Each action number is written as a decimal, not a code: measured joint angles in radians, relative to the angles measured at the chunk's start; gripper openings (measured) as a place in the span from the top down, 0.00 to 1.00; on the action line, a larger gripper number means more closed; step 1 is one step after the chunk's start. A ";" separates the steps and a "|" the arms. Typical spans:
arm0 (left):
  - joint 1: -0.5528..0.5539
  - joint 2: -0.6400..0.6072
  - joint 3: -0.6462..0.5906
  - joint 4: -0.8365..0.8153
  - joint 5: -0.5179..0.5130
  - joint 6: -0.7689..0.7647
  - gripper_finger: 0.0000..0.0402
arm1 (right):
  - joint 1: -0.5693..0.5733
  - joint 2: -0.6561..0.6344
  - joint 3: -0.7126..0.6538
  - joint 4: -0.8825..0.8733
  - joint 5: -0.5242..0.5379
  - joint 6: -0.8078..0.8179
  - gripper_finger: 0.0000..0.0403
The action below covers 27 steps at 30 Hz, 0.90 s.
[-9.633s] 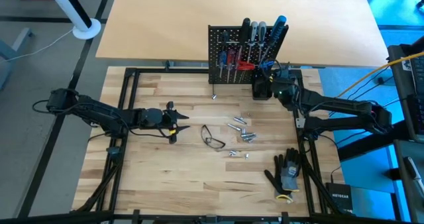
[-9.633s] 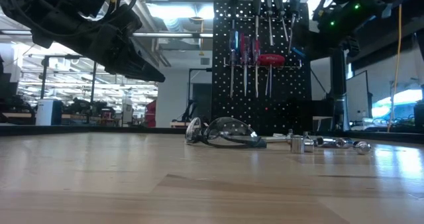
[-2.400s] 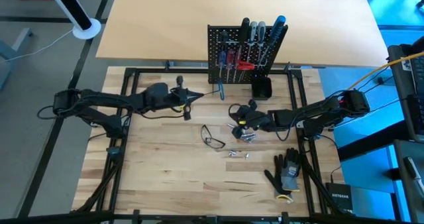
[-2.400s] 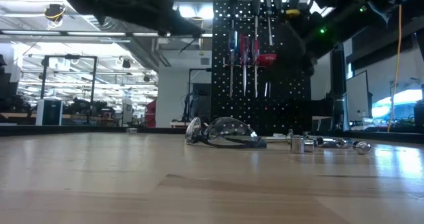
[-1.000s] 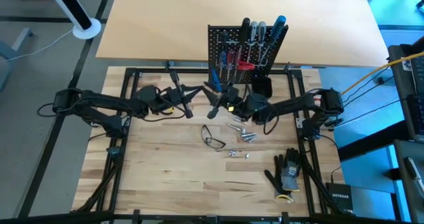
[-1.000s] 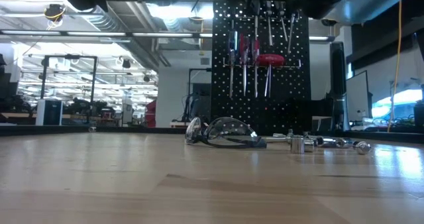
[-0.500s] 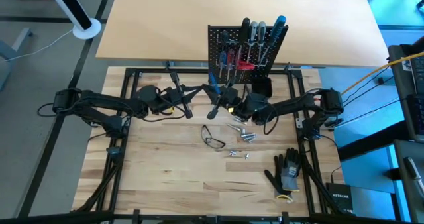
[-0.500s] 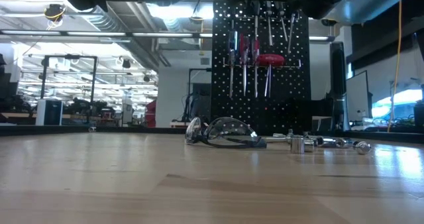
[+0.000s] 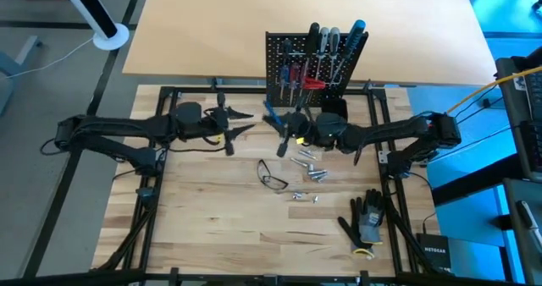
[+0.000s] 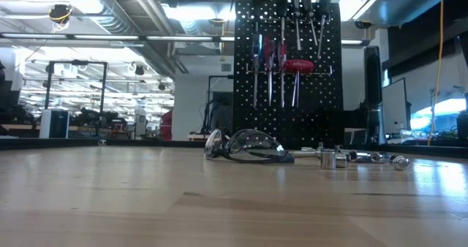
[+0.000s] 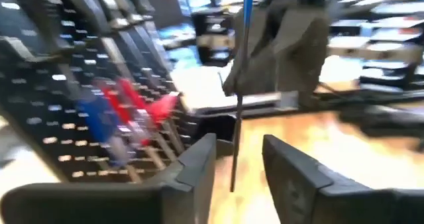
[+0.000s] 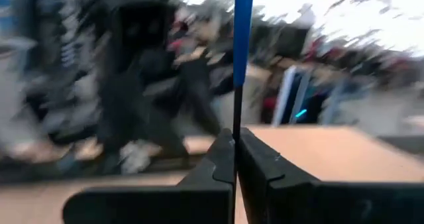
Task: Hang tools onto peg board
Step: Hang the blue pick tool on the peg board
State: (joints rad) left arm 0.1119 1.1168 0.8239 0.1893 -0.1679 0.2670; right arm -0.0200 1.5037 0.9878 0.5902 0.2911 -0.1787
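Left pincer (image 9: 240, 120) backed off left with jaws apart, leaving the blue screwdriver (image 9: 274, 117) clamped in right pincer (image 9: 285, 130) just near of the peg board (image 9: 292, 47); handover looks complete, hanging next.

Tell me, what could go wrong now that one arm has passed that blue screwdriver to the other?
The right pincer grips the blue screwdriver only by its thin shaft, so it might swivel or slip. The open left pincer is close by, so a hasty move could knock the tool. The peg board is already crowded with hanging tools, so threading another in could nudge a neighbour loose.
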 joint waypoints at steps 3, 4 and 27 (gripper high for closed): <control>0.000 -0.037 0.023 -0.083 0.092 -0.036 0.66 | 0.000 -0.005 0.001 -0.163 -0.098 0.061 0.99; 0.000 -0.046 0.025 -0.092 0.104 -0.047 0.64 | 0.001 0.002 0.000 -0.211 -0.134 0.077 0.99; -0.018 0.009 0.027 -0.084 0.293 -0.140 0.59 | 0.047 0.085 -0.002 -0.259 -0.285 0.155 0.99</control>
State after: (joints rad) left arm 0.0938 1.1259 0.8505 0.1049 0.1255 0.1272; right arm 0.0269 1.5890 0.9855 0.3310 0.0063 -0.0236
